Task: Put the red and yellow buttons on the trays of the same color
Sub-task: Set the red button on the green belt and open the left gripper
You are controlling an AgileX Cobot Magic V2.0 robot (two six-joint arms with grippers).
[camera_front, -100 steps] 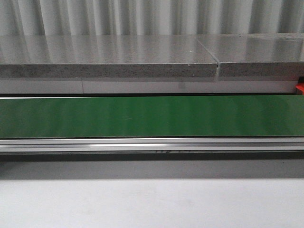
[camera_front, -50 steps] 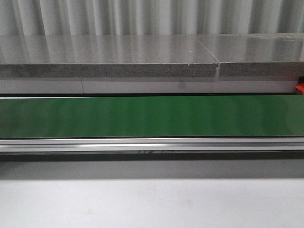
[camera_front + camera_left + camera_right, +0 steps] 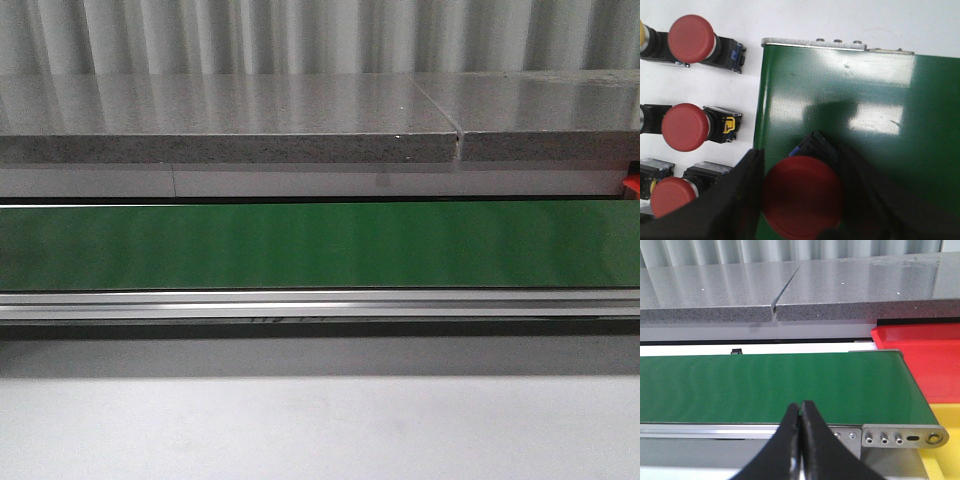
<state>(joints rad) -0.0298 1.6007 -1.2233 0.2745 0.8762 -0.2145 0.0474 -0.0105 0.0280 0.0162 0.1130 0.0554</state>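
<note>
red button [image 3: 802,197], round matte cap, clamped in left jaws over textured green belt [image 3: 865,115]; right jaws together.

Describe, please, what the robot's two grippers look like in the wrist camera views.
Both are plain matte black. The left gripper shows as two broad, dark fingers with flat inner faces, blurred by closeness to the camera. The right gripper has two smooth fingers that narrow to rounded tips. No cables, labels or markings show on either, and the arms themselves are outside every view.
</note>
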